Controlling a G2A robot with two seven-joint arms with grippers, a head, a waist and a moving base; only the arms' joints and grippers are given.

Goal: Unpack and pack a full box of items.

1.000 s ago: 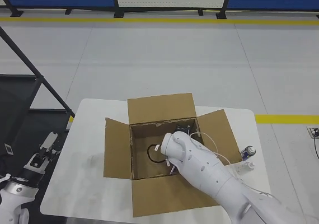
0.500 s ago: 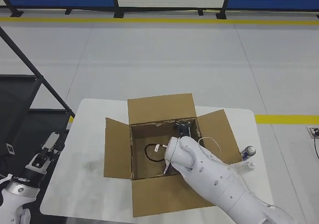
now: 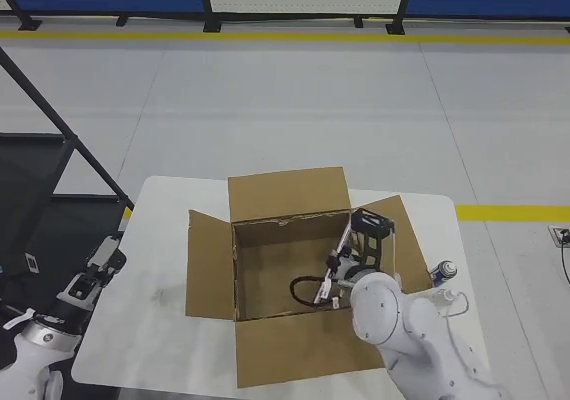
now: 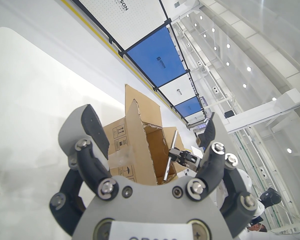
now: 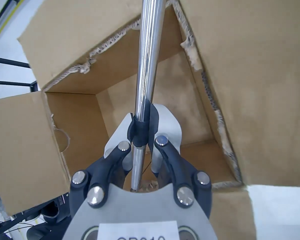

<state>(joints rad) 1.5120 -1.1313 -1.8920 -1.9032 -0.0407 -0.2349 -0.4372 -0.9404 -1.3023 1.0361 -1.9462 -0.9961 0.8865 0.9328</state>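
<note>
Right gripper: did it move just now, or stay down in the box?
Yes. In the top view the right gripper, shut on a metal rod, has backed out of the cardboard box toward its right flap.

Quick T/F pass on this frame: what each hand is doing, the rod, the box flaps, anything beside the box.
1. The right hand is shut on a shiny metal rod. True.
2. The left hand grips a box flap. False: it is open and holds nothing, by the edge of the table, apart from the box.
3. The cardboard box is closed. False: all four flaps are folded out.
4. A dark-capped can stands on the table beside the box. True.
5. The rod lies flat on the table. False: the right hand holds it tilted over the open box.
</note>
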